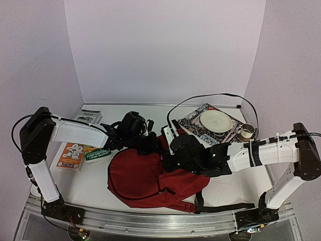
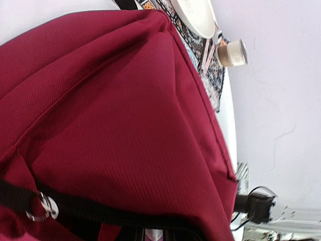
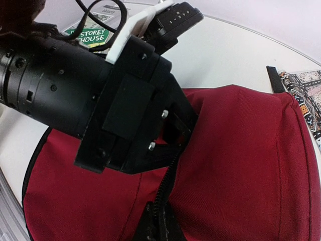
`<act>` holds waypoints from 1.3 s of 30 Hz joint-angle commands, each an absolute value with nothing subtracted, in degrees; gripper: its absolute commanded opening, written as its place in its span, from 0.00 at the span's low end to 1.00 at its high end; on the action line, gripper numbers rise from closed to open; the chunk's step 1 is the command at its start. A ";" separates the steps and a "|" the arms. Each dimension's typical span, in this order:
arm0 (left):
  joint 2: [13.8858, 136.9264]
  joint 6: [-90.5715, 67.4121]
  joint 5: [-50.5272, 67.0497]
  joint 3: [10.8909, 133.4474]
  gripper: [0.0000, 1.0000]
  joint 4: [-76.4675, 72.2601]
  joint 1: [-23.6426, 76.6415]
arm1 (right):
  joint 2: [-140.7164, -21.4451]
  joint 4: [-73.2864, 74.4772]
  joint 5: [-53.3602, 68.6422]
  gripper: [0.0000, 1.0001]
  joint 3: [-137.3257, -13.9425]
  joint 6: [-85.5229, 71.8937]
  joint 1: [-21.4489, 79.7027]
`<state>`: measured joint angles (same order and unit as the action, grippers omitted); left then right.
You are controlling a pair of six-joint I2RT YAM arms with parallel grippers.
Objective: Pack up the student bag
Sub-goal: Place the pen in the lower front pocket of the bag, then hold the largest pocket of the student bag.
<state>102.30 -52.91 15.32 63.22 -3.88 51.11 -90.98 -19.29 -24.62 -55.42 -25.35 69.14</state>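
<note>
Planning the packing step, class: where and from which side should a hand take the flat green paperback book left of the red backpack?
Probably pinch the green paperback book across its long near edge, coming from the front: it lies flat on the white table, with the orange picture book beside its left end.

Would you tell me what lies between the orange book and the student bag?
A green book lies between the orange book and the student bag, shown in the top view.

the table is seen from high above its near edge, facing the back wall. both wrist views are held very close to the student bag. the plate is shared by the top and left wrist views.
</note>
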 commanded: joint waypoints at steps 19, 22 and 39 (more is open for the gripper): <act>99.24 -56.57 14.16 57.61 0.45 -16.86 51.89 | -87.72 -19.93 -31.55 0.00 -54.10 -24.92 69.87; 95.74 -52.88 12.97 55.20 0.47 -13.14 51.88 | -87.71 -18.95 -33.00 0.00 -53.85 -25.08 69.87; 90.81 -21.29 9.84 59.68 0.64 14.26 40.02 | -88.12 -18.42 -29.97 0.00 -54.35 -22.32 69.87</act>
<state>88.68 -32.11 6.87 55.62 10.75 43.27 -90.32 -18.58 -30.12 -53.82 -23.40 69.54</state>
